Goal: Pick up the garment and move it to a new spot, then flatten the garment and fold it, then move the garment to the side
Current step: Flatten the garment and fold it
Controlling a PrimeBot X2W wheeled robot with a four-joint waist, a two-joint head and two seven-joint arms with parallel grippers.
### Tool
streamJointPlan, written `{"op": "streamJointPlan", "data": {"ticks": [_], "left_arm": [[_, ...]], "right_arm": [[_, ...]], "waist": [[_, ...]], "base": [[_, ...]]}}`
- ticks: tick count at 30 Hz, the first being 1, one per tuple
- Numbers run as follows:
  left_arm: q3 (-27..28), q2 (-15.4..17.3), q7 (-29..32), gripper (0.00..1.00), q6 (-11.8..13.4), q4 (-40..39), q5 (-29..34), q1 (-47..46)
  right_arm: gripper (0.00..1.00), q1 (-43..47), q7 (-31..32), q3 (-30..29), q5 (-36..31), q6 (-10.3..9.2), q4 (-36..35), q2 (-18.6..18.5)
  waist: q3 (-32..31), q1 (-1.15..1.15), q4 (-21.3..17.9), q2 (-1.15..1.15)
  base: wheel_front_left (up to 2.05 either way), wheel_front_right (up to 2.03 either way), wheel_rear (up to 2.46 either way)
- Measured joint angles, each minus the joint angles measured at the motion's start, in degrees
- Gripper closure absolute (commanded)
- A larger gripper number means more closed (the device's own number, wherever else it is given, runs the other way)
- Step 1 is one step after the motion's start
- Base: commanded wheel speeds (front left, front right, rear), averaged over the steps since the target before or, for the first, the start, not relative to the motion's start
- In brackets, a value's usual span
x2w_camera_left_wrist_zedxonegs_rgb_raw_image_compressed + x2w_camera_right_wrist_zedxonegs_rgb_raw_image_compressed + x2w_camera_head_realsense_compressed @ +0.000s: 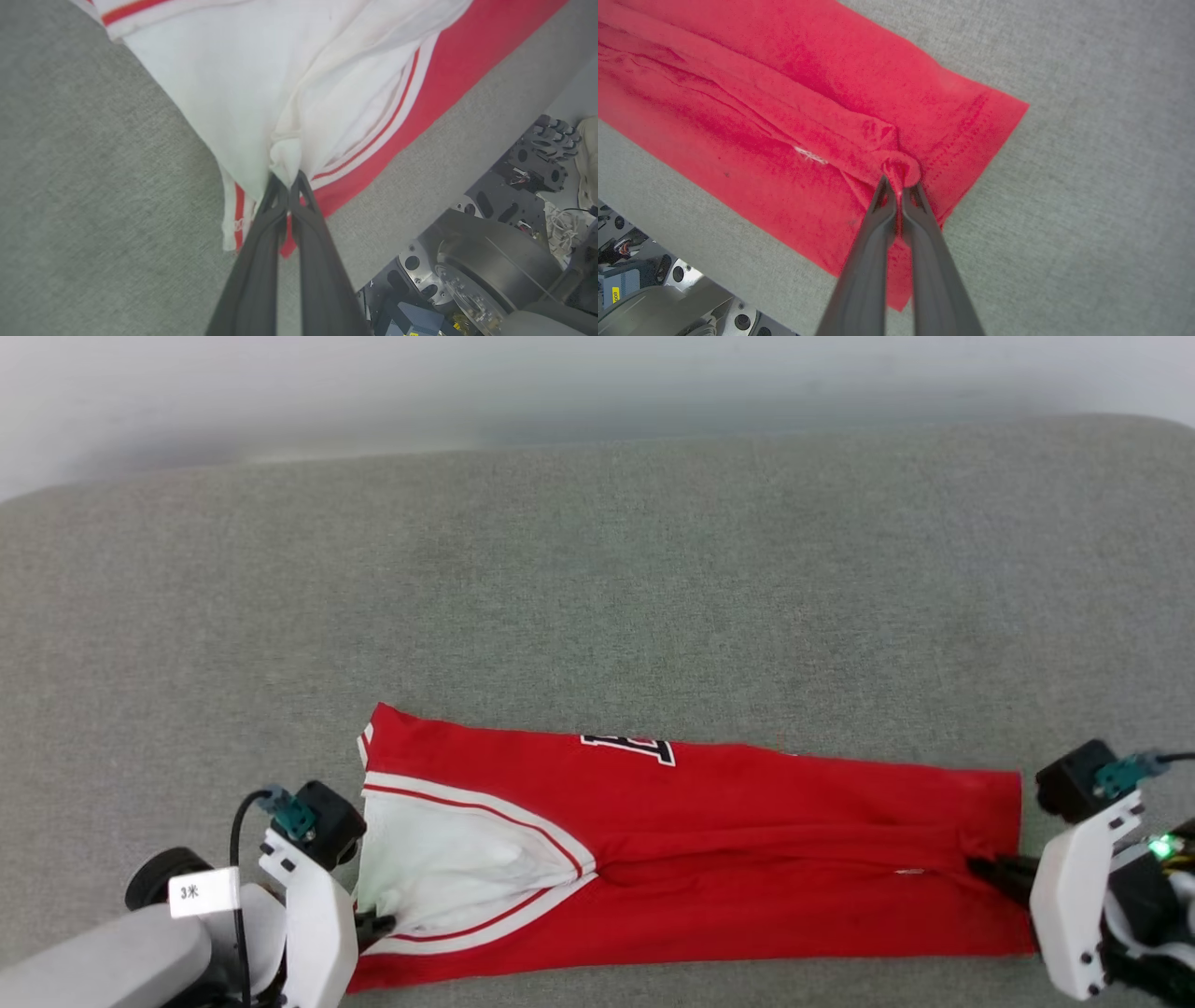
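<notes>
The garment [709, 859] is laid as a long, narrow band across the lower middle of the head view, folded lengthwise on the grey surface [597, 569]. It is red, with 1 white short sleeve shown at its left end, bordered by red-and-white striped trim. Part of the black, white-outlined lettering is seen at its upper edge, near the middle. A lengthwise crease is carried along the red body towards the hem at the right end. At centre frame of the left wrist view the white sleeve is bunched into a small peak. At centre frame of the right wrist view the red cloth near the hem is gathered likewise.
</notes>
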Motion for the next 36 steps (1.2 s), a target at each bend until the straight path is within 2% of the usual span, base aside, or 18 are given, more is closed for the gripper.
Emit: {"op": "streamJointPlan", "data": {"ticks": [2, 3, 4, 5, 6, 11, 14, 21, 26, 30, 32, 36], "left_arm": [[-0.02, -0.96, -1.45, 0.97, 0.43, 1.77, 0.01, 1.17], [-0.01, -1.41, -2.43, 0.40, 0.71, 2.77, 0.09, 1.71], [0.00, -1.90, -3.69, 0.00, 1.04, 3.69, 0.49, 2.12], [0.11, -2.42, -4.85, 0.00, 1.21, 4.41, 0.69, 2.44], [0.27, -2.91, -5.99, 0.00, 1.30, 5.03, 0.75, 2.78], [1.93, -3.16, -13.95, 0.00, 3.81, 5.32, 4.65, 3.39], [4.04, -2.87, -19.80, 0.00, 7.05, 4.48, 6.44, 3.67], [10.65, -4.23, -34.50, 0.00, 16.27, 3.74, 7.48, 7.17], [16.29, -6.11, -36.89, 0.00, 21.11, 3.69, 9.85, 10.74], [24.63, -9.77, -36.94, 0.00, 24.23, 2.48, 16.56, 14.74], [28.63, -11.74, -36.99, 0.00, 24.87, 2.34, 19.98, 17.64], [36.31, -16.37, -37.00, 0.00, 24.58, 2.04, 25.75, 22.85]], "right_arm": [[1.00, 0.65, -0.04, 0.33, -0.09, 0.00, 1.38, 1.42], [0.90, 0.77, -0.68, 0.18, -0.40, 0.00, 2.12, 2.12], [0.74, 0.77, -1.12, 0.04, -0.58, 0.01, 2.77, 2.63], [0.31, 0.78, -1.45, -0.07, -0.59, 0.01, 3.27, 2.97], [0.00, 0.90, -2.34, -0.41, -0.53, 0.01, 3.60, 3.32], [0.00, 1.09, -6.65, -3.99, 0.01, 0.01, 2.66, 3.21], [0.00, 1.21, -9.05, -7.50, -0.76, 0.00, 1.01, 1.54], [0.00, 4.24, -13.62, -20.15, 1.24, -0.01, -0.09, 1.40], [0.00, 7.73, -11.58, -26.22, 4.87, -0.01, 2.80, 3.91], [0.00, 9.93, -7.73, -28.76, 8.45, -0.01, 5.04, 6.28], [0.00, 10.76, -6.15, -29.56, 9.95, -0.01, 5.69, 7.45], [0.00, 11.50, -3.16, -29.93, 12.73, -0.02, 6.14, 9.76]], "waist": [[0.44, 0.00, -0.19, 0.00], [0.60, 0.00, -0.33, 0.00], [0.71, 0.00, -0.46, 0.00], [0.68, 0.00, -0.51, 0.00], [0.57, 0.00, -0.53, 0.00], [-0.89, 0.00, -0.56, 0.00], [-1.92, 0.00, -0.56, 0.00], [-3.14, 0.00, -0.46, 0.00], [-2.61, 0.01, -0.38, 0.00], [-1.93, 0.01, -0.03, 0.00], [-1.49, 0.01, 0.19, 0.00], [-0.62, 0.01, 0.73, 0.00]], "base": [[0.00, 0.00, 0.00], [0.00, 0.00, 0.00], [0.00, 0.00, 0.00], [0.00, 0.00, 0.00], [0.00, 0.00, 0.00], [0.00, 0.00, 0.00], [0.00, 0.00, 0.00], [0.00, 0.00, 0.00], [0.00, 0.00, 0.00], [0.00, 0.00, 0.00], [0.00, 0.00, 0.00], [0.00, 0.00, 0.00]]}}
